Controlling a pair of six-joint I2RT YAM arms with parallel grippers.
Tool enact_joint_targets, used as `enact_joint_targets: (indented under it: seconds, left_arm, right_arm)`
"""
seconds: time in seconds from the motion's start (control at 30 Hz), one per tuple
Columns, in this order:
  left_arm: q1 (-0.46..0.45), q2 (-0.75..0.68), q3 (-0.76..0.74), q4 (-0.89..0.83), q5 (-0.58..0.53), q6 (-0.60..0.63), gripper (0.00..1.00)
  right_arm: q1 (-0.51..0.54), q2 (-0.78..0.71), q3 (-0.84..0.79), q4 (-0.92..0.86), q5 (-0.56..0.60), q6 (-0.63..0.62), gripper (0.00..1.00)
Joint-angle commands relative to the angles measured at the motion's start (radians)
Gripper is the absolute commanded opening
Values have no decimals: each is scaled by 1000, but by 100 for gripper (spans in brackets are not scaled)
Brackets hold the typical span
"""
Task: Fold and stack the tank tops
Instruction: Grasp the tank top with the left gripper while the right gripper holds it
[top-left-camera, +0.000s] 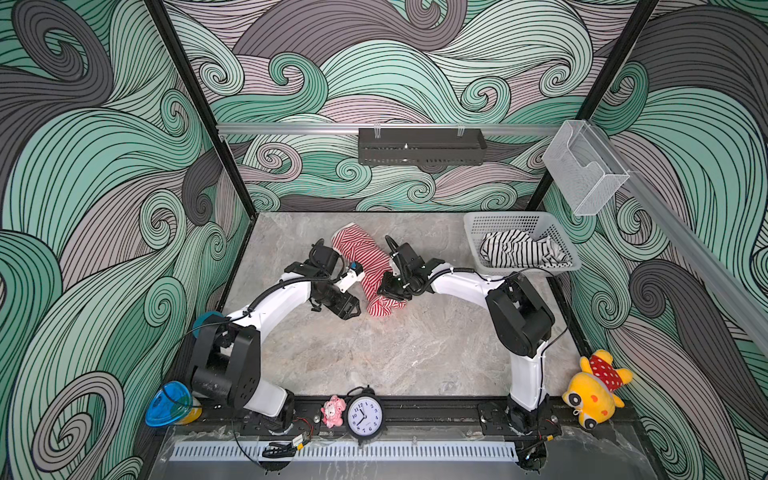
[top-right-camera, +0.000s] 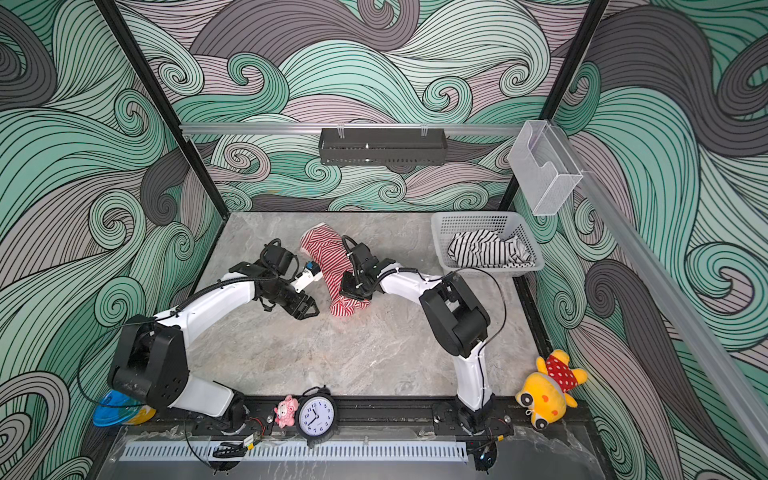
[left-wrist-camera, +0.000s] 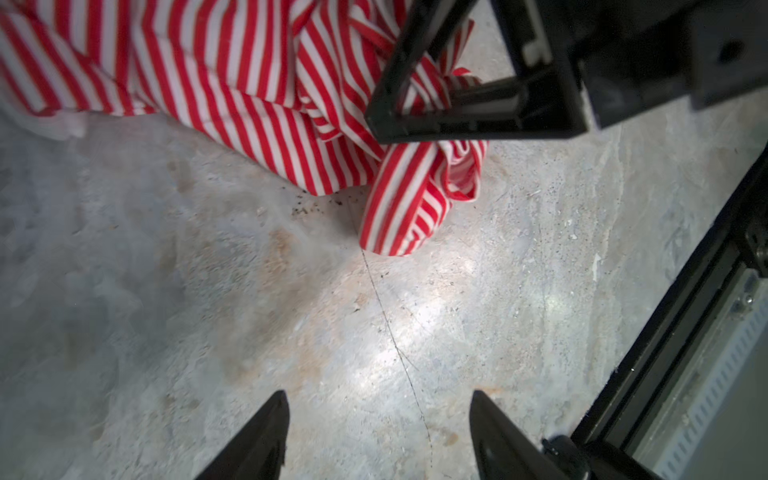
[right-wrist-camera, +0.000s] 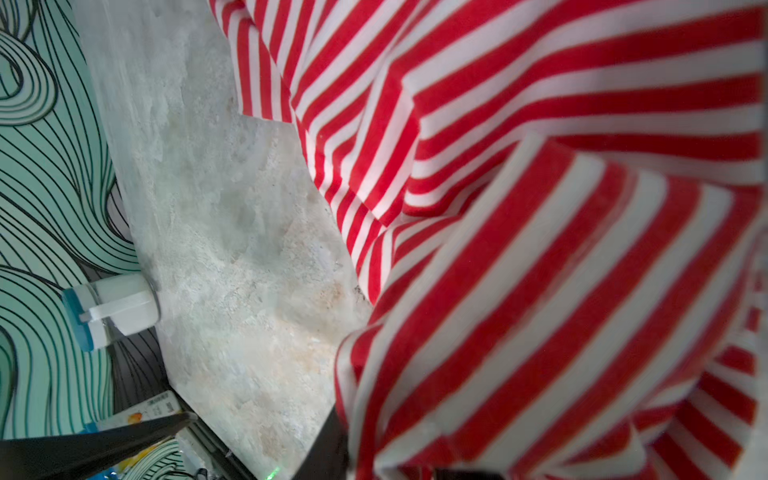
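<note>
Red-striped tank top is bunched mid-table, black-and-white tank top sits in the far-right basket; left gripper is spread and empty, right gripper half-spread with cloth draped on it, so I'd pinch separate corners and pull flat first.

The right gripper hides part of the red-and-white tank top. In the right wrist view it looks blurry. The basket wall hides some of the black-and-white tank top
</note>
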Motion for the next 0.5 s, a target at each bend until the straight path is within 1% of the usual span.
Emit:
enact_joint_targets:
  seconds: [0.0, 0.07, 0.1, 0.23, 0.3, 0.4, 0.47]
  left_arm:
    - [-32, 70, 50, 3, 16, 1, 67]
    - [-53, 106, 57, 32, -5, -13, 66]
    - [-59, 123, 64, 39, -5, -19, 66]
    - [-68, 210, 118, 34, 1, -44, 61]
    - [-71, 247, 147, 19, 36, -43, 58]
    - [-80, 275, 165, 14, 94, -31, 58]
    - [-91, 298, 179, 18, 101, -26, 58]
  right_arm:
    - [-35, -56, -65, 115, -19, 66, 45]
    - [-43, -100, -104, 149, -32, 70, 52]
    - [-48, -121, -113, 142, -37, 65, 54]
    - [-51, -199, -138, 92, -39, 40, 56]
    - [-51, -235, -162, 90, -38, 39, 57]
    - [-59, -269, -186, 60, -23, 32, 57]
    - [-70, -292, -212, 53, -16, 36, 55]
